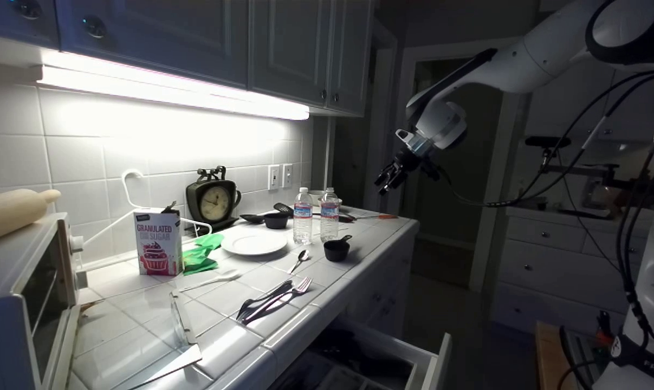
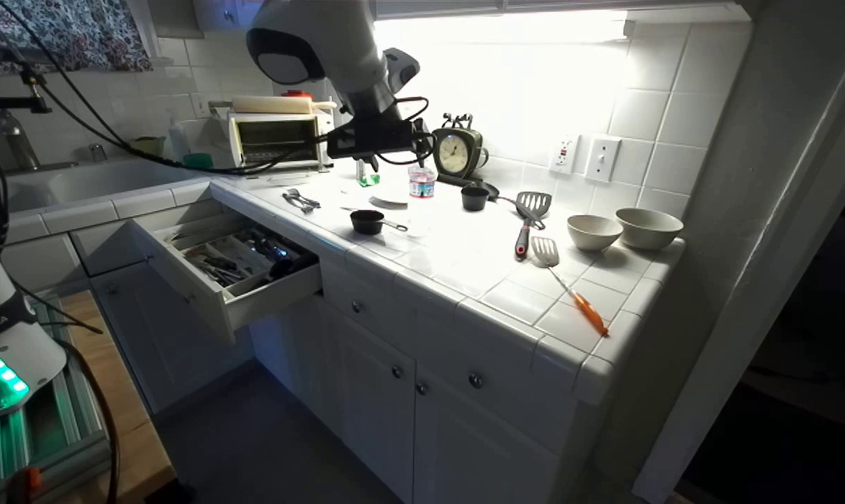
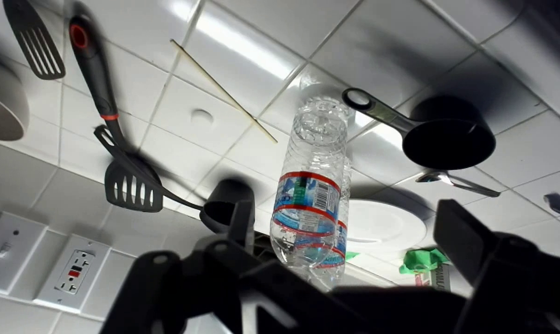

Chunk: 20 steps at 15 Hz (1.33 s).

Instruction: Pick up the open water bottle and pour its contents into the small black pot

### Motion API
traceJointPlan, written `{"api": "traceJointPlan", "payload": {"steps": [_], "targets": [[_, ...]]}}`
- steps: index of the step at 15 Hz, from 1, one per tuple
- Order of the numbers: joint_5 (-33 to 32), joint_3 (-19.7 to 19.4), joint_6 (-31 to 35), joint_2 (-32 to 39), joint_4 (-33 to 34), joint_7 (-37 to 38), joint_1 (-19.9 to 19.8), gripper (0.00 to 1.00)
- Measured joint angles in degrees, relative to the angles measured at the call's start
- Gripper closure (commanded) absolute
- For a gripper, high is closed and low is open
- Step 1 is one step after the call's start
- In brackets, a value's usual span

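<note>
Prob. nothing done yet: claw point(image 3: 347, 225) spread, empty. Both water btls point(image 1: 303, 219) upright on tiled countertop point(image 2: 513, 297) nr. handled blk measuring cup point(image 1: 336, 251); can't tell which btl's open. Grasp, lift, pour all left.

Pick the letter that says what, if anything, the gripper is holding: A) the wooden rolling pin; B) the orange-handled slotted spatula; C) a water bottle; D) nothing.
D: in an exterior view the gripper hangs in the air while both water bottles stand on the white-tiled countertop, and in the wrist view its fingers are wide apart.
</note>
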Motion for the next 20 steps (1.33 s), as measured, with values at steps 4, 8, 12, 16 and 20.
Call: {"api": "traceJointPlan", "payload": {"steps": [4,8,12,16,20], "targets": [[4.3,1.4,-5.5,4.1,4.0,-5.2,-2.7,0.0],[4.4,1.7,-11.9,7.8,8.0,-7.6,-4.9,0.0],[4.4,2.4,-14.5,11.5,12.0,-8.5,-6.1,0.0],[4.4,3.7,-14.4,15.1,15.6,-8.4,-6.2,0.0],[4.4,5.7,-14.4,18.5,19.2,-8.1,-6.2,0.0]]}}
